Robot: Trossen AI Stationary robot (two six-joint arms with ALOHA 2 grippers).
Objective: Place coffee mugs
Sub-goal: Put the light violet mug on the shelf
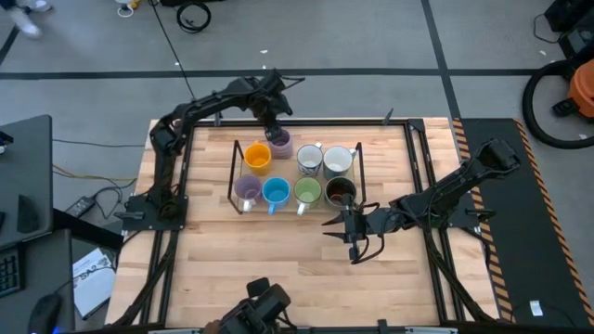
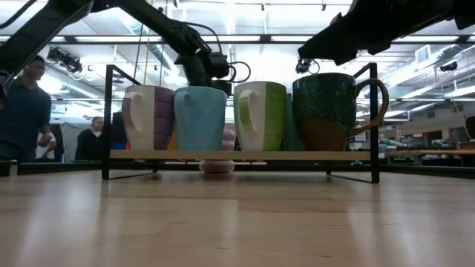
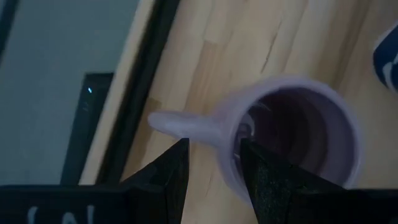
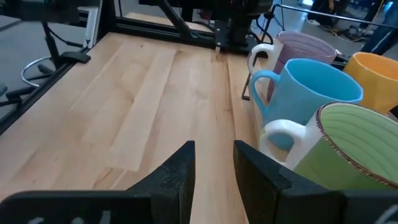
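Observation:
A black wire rack (image 1: pixel 232 176) holds the mugs in two rows. The near row is lavender (image 1: pixel 247 190), blue (image 1: pixel 276 192), green (image 1: pixel 307 191) and dark brown (image 1: pixel 341 191). The far row has orange (image 1: pixel 257 158), patterned white (image 1: pixel 310 160) and pale white-grey (image 1: pixel 337 160). A second lavender mug (image 1: pixel 280 144) stands at the rack's far edge beside the orange one, under my left gripper (image 1: pixel 274 128), which is not yet shut on it. My right gripper (image 1: pixel 353 232) is open, high over the table just near of the dark brown mug. My left gripper is about to grasp the second lavender mug by its rim wall (image 3: pixel 229 163) right beside the handle (image 3: pixel 180 124). One finger (image 3: pixel 264 180) is inside the mug and one (image 3: pixel 174 174) outside, coming from above and pointing down. The mug is upright; its base (image 2: pixel 217 167) shows below the rack's shelf.
The rack's shelf (image 2: pixel 237 156) is raised on wire legs, with upright end frames left and right. Bare wooden table lies near of the rack and to its left (image 4: pixel 137 93). Black frame rails border the table. People stand in the room beyond the far edge (image 2: pixel 26 111).

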